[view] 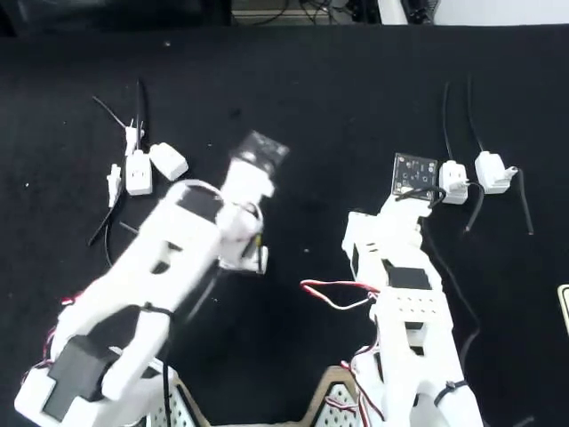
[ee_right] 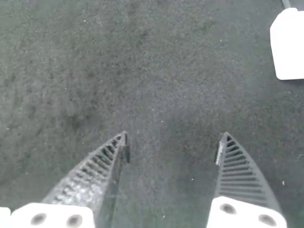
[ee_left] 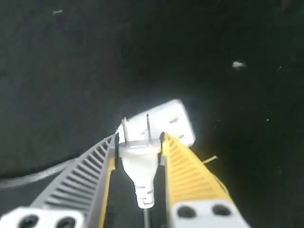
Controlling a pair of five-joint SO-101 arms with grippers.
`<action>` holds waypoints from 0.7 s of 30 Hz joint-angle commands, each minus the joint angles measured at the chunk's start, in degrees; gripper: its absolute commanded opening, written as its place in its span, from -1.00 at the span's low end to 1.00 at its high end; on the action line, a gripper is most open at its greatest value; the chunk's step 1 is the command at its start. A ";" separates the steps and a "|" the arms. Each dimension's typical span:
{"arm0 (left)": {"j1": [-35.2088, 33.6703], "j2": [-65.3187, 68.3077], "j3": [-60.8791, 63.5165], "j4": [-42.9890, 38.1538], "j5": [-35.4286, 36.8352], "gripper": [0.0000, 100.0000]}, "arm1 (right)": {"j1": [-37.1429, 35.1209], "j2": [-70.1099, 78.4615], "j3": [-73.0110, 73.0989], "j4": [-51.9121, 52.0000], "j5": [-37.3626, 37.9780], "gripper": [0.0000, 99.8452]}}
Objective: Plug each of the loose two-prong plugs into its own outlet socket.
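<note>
White plastic plug point(ee_left: 137, 164) sits clamped between the fingers of the left gripper point(ee_left: 138, 138). Its body is pinched from both sides, its two prongs point(ee_left: 148, 124) stick out past the fingertips, and its cord trails back between them. Just ahead of the prongs an outlet block point(ee_left: 176, 119) lies on the black tabletop point(view: 311, 80), near them but apart, and turned at an angle to the line of the plug. Seen from above, this arm hangs over the left half of the tabletop toward the far edge, beside the white sockets point(view: 151, 166) and thin cords near the left edge. The right gripper point(ee_right: 174, 138) is spread wide with nothing between its fingers, low over bare cloth toward the right edge, with a white block point(ee_right: 289, 45) just off to one side.

The likeliest failure is a skewed approach: with the block angled to the prongs, they could meet its face instead of the slots. The block looks loose and light, and nothing braces it, so a push may simply slide or spin it across the cloth. The right gripper is well apart from it and cannot steady it. Pressure on a misaligned plug could also twist it within the fingers or bend a prong, and the trailing cord could drag and tug it off line
</note>
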 commanded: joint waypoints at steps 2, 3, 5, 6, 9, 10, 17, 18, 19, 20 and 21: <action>6.11 -2.81 5.23 -14.77 6.51 -0.94 | -0.62 -1.89 -1.98 -1.32 -0.53 -0.43; 6.73 -2.73 4.97 -15.30 8.62 -0.94 | -0.62 -1.89 -2.07 -1.32 -0.62 -0.43; 7.69 -3.08 4.44 -15.65 11.34 -0.91 | -0.62 -1.89 -2.07 -1.32 -0.62 -0.43; 8.04 -2.99 3.91 -15.21 12.40 -0.85 | -0.70 -1.89 -2.07 -1.32 -0.62 -0.43; 7.78 -3.16 3.65 -15.12 14.15 -0.60 | -1.05 -1.89 -2.07 -1.32 -0.62 -0.43; 7.69 -3.16 3.74 -15.12 14.77 -0.54 | -1.05 -1.89 -2.07 -1.32 -0.70 -0.43; 2.24 -3.25 1.98 -11.69 14.59 -0.59 | -6.42 -1.89 -1.89 -0.97 -0.79 -0.43; 0.92 -3.25 1.19 -9.93 14.59 -0.60 | -7.91 -1.89 -1.71 -0.97 -0.79 -0.43; -0.57 -3.25 0.48 -7.82 14.33 -0.60 | -9.32 -1.89 -1.19 -0.97 -0.79 -0.43; -2.24 -3.25 -0.04 -6.15 13.27 -0.60 | -10.55 -1.89 -0.84 -0.97 -0.79 -0.43; -4.18 -3.25 -0.04 -4.84 11.96 -0.60 | -11.96 -1.89 -0.57 -0.97 -0.79 -0.43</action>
